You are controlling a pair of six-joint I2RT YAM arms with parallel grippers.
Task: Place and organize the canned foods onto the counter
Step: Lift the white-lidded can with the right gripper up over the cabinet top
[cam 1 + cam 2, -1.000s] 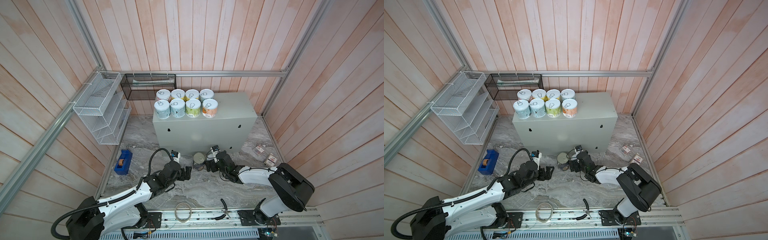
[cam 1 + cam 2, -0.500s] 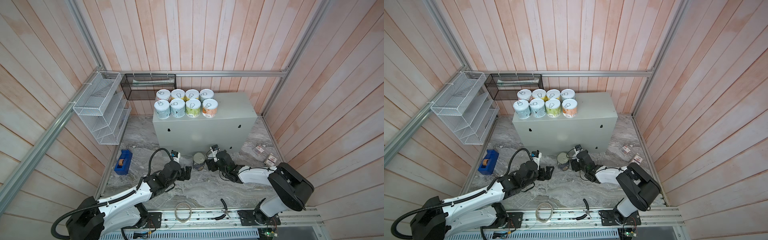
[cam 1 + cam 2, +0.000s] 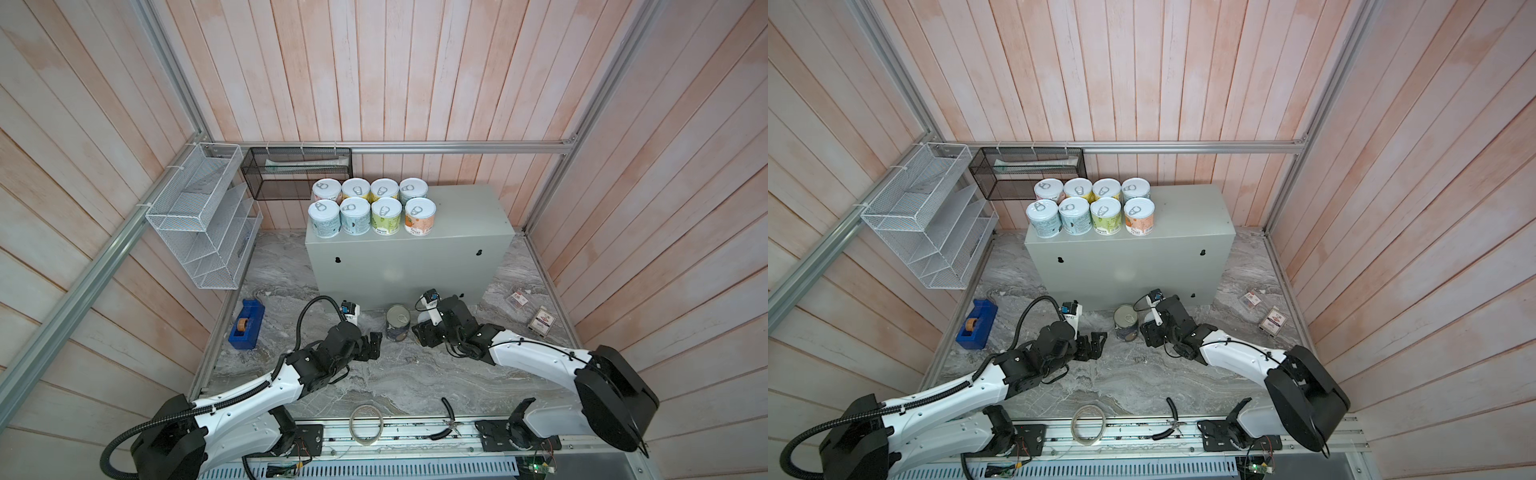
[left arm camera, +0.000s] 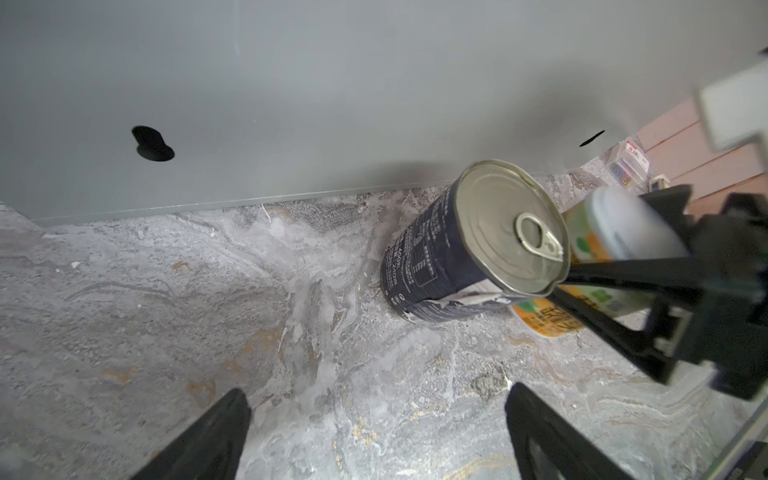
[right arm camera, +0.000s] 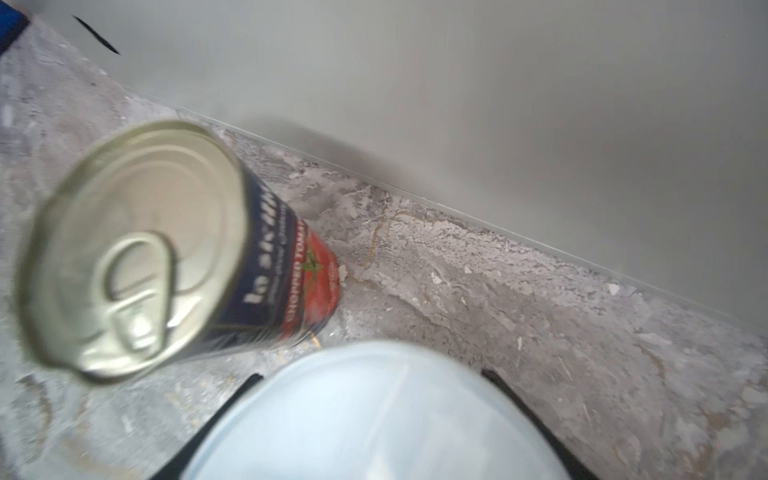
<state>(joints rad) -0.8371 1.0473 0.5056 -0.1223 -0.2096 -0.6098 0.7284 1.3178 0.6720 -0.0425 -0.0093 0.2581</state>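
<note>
The white-lidded can [image 5: 374, 419] is now being pinched between the fingers [image 4: 615, 268] of the right gripper [image 3: 420, 332]. A second ago its jaws were being held wide apart, and they are now being kept half closed around the can's body. In the right wrist view the pale lid is being framed on both sides by the black fingers, and in the left wrist view the green and orange label is being shown between them. The can is blurred in both wrist views, so whether it is being lifted clear of the marble floor [image 3: 395, 386] cannot be told. The arm itself is clearly being shifted in both top views, and the change is being judged a grasp just made, with any lift left open. The navy can [image 3: 397, 323] is being left upright on the floor where it stood before, just beside the gripped can and close to the front of the counter [image 3: 461, 216]. The left gripper [image 4: 378, 399] is being held low over the floor near the navy can, its fingers spread with nothing between them. Eight cans [image 3: 355, 214] are being kept in two rows of four on the left part of the counter top, and the right part is bare. The task is therefore being judged near its end: the gripped can is next to be set beside the rows, with only the navy can remaining.
</note>
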